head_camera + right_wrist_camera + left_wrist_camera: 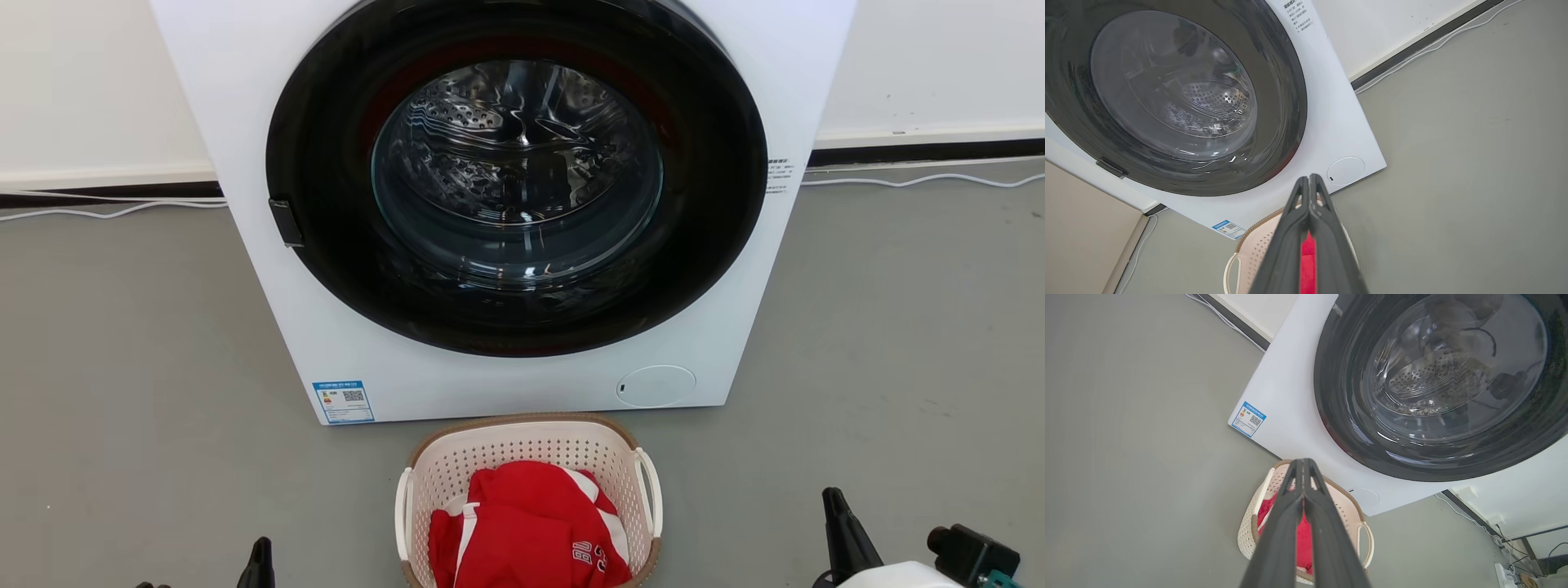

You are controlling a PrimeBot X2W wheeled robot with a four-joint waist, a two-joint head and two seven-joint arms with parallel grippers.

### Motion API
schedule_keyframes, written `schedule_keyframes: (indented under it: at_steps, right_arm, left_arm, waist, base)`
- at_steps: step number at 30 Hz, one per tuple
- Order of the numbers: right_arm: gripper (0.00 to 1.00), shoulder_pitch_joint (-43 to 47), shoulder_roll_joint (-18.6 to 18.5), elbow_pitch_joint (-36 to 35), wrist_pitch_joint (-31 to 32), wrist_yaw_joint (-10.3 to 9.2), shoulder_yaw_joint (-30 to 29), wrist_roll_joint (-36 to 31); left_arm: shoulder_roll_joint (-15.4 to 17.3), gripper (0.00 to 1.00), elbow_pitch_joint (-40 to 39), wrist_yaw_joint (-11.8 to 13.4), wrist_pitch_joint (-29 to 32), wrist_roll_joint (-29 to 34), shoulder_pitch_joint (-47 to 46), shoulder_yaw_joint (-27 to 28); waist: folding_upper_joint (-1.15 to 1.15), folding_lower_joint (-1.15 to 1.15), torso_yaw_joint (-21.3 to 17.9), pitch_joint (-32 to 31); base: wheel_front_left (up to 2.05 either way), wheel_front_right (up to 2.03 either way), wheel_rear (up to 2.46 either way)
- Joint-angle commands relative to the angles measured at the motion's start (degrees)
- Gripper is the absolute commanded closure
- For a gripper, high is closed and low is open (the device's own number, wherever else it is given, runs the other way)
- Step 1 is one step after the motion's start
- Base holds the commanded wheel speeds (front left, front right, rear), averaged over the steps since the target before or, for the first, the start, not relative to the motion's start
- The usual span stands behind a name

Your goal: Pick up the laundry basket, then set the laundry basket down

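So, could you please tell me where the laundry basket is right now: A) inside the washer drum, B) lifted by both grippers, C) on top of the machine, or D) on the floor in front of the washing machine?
D: the laundry basket stands on the grey floor just before the washing machine, with the shut left gripper and right gripper apart from it.

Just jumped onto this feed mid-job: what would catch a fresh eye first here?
The big white washing machine with its round dark glass door dominates the upper middle of the head view. Directly in front of it on the grey floor sits the small cream laundry basket, with a red garment heaped inside. Both grippers are shut and clear of the basket, the left gripper low to its left and the right gripper to its right.
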Motion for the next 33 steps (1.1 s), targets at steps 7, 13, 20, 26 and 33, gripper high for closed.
schedule_keyframes:
  at_steps: [7,13,20,26,33]
  right_arm:
    - [1.00,-3.3,-0.2,-2.7,1.4,0.16,-0.1,6.5]
    - [1.00,-3.6,-0.2,-3.4,2.6,0.19,-0.4,11.5]
    - [1.00,-3.9,-0.2,-4.0,3.6,0.20,-0.6,15.9]
    - [1.00,-4.2,-0.2,-4.7,4.6,0.22,-0.8,20.2]
    - [1.00,-4.6,-0.2,-5.4,5.8,0.25,-1.1,25.3]
  left_arm:
    - [0.1,1.00,-2.2,-0.8,1.4,-5.5,-4.0,1.1]
    - [0.1,1.00,-2.6,-1.2,2.6,-9.7,-4.7,1.2]
    - [0.0,1.00,-3.0,-1.5,3.6,-13.3,-5.2,1.4]
    - [0.0,1.00,-3.4,-1.7,4.6,-16.9,-5.8,1.5]
    - [-0.1,1.00,-3.8,-2.1,5.8,-21.1,-6.5,1.7]
  waist:
    - [0.00,-0.01,0.0,0.3]
    - [0.00,-0.01,0.0,0.5]
    - [0.00,-0.01,0.0,0.7]
    - [0.00,-0.01,0.0,0.9]
    - [0.00,-0.01,0.0,1.2]
  base:
    - [0.00,0.00,0.00]
    - [0.00,0.00,0.00]
    - [0.00,0.00,0.00]
    - [0.00,0.00,0.00]
    - [0.00,0.00,0.00]
